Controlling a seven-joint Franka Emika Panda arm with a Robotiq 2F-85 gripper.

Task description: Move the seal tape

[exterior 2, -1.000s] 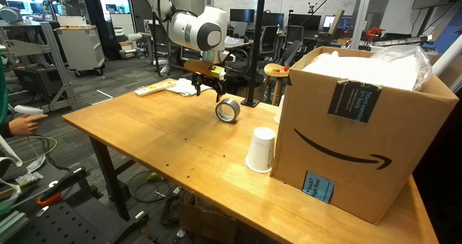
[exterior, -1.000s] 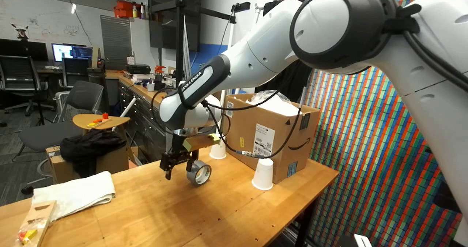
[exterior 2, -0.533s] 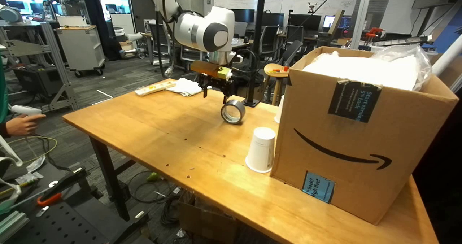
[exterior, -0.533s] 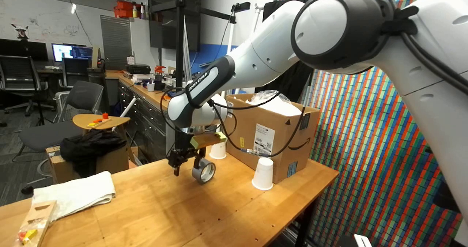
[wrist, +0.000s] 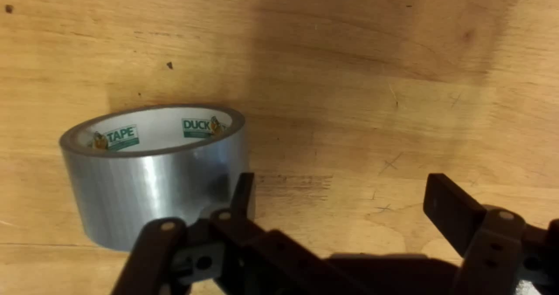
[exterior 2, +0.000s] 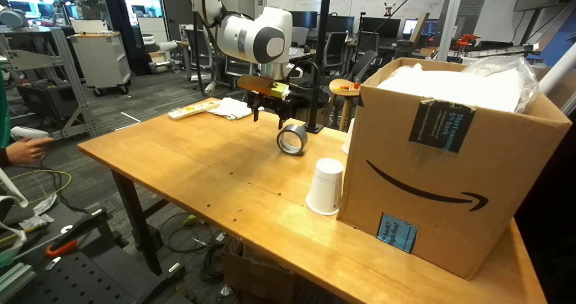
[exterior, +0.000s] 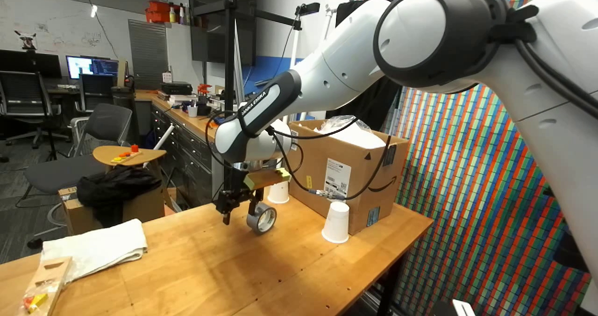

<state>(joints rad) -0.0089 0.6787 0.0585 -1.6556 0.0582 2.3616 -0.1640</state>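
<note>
The seal tape, a silvery-grey ring with a white inner core, stands on its edge on the wooden table in both exterior views [exterior: 254,221] [exterior 2: 303,138]. It lies at the left of the wrist view [wrist: 144,194], with its hollow side showing. My gripper [exterior: 239,216] is open and empty, pointing down low over the table; it also shows in an exterior view [exterior 2: 268,122] and in the wrist view [wrist: 341,179]. One finger is against or very close to the outer side of the roll. The other finger is away from it. The roll is not between the fingers.
A large cardboard box [exterior: 359,185] stands on the table, with one upside-down white cup [exterior: 336,225] beside it and another [exterior: 279,194] behind the tape. A folded white cloth [exterior: 96,248] and a wooden tray [exterior: 49,283] lie at the far end. A black post [exterior 2: 320,61] rises by the table.
My gripper has moved toward the cardboard box, and the tape has shifted the same way, staying on its edge. Over the last half second, the tape has moved only slightly further. The gripper stays open.
</note>
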